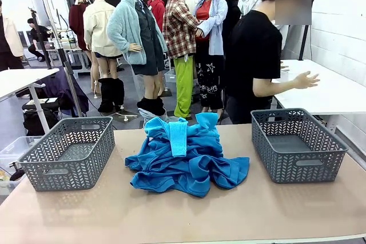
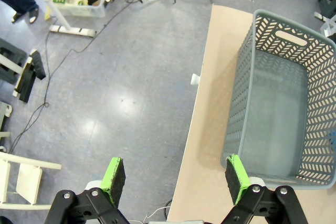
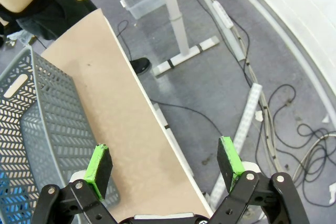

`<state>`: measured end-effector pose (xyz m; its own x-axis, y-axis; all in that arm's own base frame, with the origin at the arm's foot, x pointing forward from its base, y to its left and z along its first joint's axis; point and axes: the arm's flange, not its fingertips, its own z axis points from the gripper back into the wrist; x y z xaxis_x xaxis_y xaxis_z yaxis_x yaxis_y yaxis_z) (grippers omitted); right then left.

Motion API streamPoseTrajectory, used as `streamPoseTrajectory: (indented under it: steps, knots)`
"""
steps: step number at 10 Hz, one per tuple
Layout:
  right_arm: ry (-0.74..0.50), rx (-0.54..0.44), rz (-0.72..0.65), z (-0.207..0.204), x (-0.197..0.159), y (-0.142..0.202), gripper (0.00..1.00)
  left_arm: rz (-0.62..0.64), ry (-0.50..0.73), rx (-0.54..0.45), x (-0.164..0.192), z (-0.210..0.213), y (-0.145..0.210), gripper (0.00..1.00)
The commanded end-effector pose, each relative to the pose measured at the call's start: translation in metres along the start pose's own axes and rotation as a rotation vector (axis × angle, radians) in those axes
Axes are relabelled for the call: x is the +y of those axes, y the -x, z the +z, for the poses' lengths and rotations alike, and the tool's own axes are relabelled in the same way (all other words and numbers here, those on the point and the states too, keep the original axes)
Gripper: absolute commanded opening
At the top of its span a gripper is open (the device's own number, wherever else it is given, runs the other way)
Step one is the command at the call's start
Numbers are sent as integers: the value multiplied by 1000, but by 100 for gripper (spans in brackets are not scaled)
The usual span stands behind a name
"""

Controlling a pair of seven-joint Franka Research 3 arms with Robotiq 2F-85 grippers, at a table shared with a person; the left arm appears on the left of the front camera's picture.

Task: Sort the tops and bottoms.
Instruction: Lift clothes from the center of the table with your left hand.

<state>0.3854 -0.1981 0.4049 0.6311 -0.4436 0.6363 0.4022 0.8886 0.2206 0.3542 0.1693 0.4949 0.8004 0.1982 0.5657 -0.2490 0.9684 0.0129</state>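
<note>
Left pincer (image 2: 176, 174) spread wide and empty over the table (image 2: 210, 129) edge, with a grey basket (image 2: 241, 108) just past one finger. Right pincer (image 3: 168, 169) spread too, nothing pinched. The blue tops (image 1: 183, 164) lie heaped well apart from both pincers.

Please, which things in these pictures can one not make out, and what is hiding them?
- Front view: how many garments the blue pile holds, and which are tops or bottoms. Its folds cover one another.
- Right wrist view: most of the right basket, cut off by the left edge, beyond the open right gripper.
- Left wrist view: the far side of the left basket, cut off by the right edge, beside the open left gripper.
</note>
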Motion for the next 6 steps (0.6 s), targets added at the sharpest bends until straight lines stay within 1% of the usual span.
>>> streamPoseTrajectory:
  steps: [1, 6]
  knots:
    - [4, 2, 0, 3, 3, -1, 100, -9, -13, 7, 1, 0, 2, 100]
    - [4, 2, 0, 3, 3, -1, 100, -9, -13, 7, 1, 0, 2, 100]
